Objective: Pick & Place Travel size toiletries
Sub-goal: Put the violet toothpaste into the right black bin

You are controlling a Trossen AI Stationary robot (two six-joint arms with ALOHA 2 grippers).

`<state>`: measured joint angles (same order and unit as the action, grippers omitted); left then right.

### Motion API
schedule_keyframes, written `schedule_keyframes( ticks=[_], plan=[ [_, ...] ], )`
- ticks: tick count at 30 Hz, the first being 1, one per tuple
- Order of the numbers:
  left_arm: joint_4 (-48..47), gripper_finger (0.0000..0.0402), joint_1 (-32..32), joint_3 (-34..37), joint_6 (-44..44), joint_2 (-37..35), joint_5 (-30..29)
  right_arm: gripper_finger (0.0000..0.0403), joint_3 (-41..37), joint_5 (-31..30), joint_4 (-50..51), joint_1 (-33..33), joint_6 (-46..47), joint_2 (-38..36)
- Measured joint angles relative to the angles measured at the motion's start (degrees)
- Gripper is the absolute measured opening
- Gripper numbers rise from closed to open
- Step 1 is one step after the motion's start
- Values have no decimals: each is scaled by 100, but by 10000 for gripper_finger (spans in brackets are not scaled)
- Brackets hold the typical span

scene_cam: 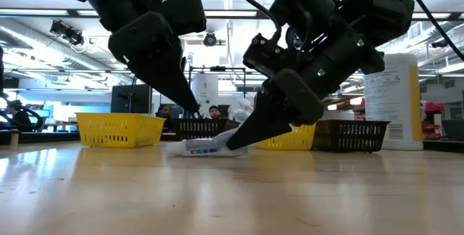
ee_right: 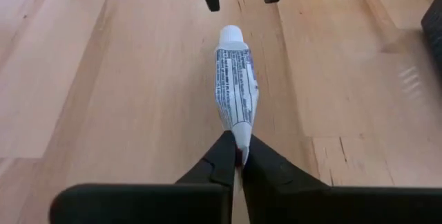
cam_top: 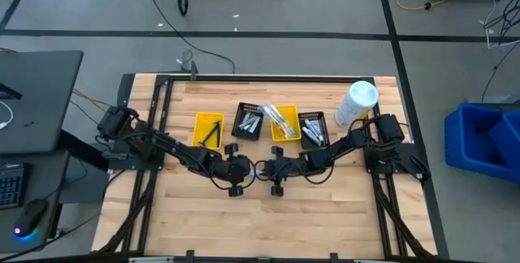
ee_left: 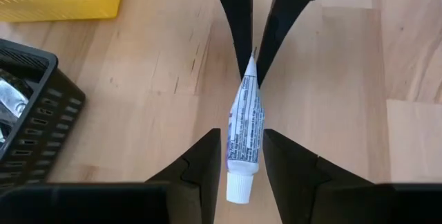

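A small white-blue toothpaste tube [ee_right: 235, 86] lies on the table's middle, its white cap [ee_left: 238, 186] pointing toward the left arm. My right gripper [ee_right: 239, 151] is shut on the tube's flat tail. My left gripper [ee_left: 242, 134] is open, its fingers standing either side of the cap end. In the low view the left fingers [scene_cam: 190, 104] hang a little above the tube [scene_cam: 206, 148] and touch nothing. More toiletries lie in the bins at the far side. My right gripper pinches the tube's crimped tail end [ee_right: 240, 135] between its two fingertips. It slants down from the table's right side, with the fingers in line with the tube. The tube's body and cap rest on the table [scene_cam: 196, 149].
Four small bins stand in a row beyond the grippers: yellow [cam_top: 209, 129], black [cam_top: 249, 122], yellow [cam_top: 284, 122], black [cam_top: 313, 129]. A big white bottle [cam_top: 357, 105] stands at the far right. Bare wood stretches toward the near edge [cam_top: 260, 222]. People sit in the room behind.
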<state>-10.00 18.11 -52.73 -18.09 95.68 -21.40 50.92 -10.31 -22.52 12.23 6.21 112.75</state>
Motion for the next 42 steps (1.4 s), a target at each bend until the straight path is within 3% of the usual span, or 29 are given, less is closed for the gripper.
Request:
schedule_keyframes(
  ticks=[10, 14, 19, 26, 30, 33, 38, 42],
  plan=[
    [-2, 115, 0, 0, -17, 0, 1, 16, 0, -30, 517, 13, -59, -469],
    [0, 115, 0, 0, -17, 0, 1, 16, 0, -157, 1582, 42, 258, -1128],
    [3, 115, 0, 0, -17, 0, -20, 16, 0, -258, 3601, 71, 1240, -2246],
    [40, 115, 0, 0, -17, 0, -28, 16, 0, -1164, 5937, 322, 2829, -3779],
    [45, 115, 2, 0, -17, 0, -46, 16, -17, -2428, 6951, 397, 3632, -4146],
    [57, 115, 0, 0, -20, 0, -65, 16, -167, -3019, 7202, 286, 4203, -4188],
    [56, 115, 2, 0, -215, 0, -45, 16, -694, -3010, 6907, -42, 4718, -4143],
    [61, 115, 0, 0, -222, 0, -45, 16, -1253, -3077, 6090, -300, 4726, -4144]
  ],
)
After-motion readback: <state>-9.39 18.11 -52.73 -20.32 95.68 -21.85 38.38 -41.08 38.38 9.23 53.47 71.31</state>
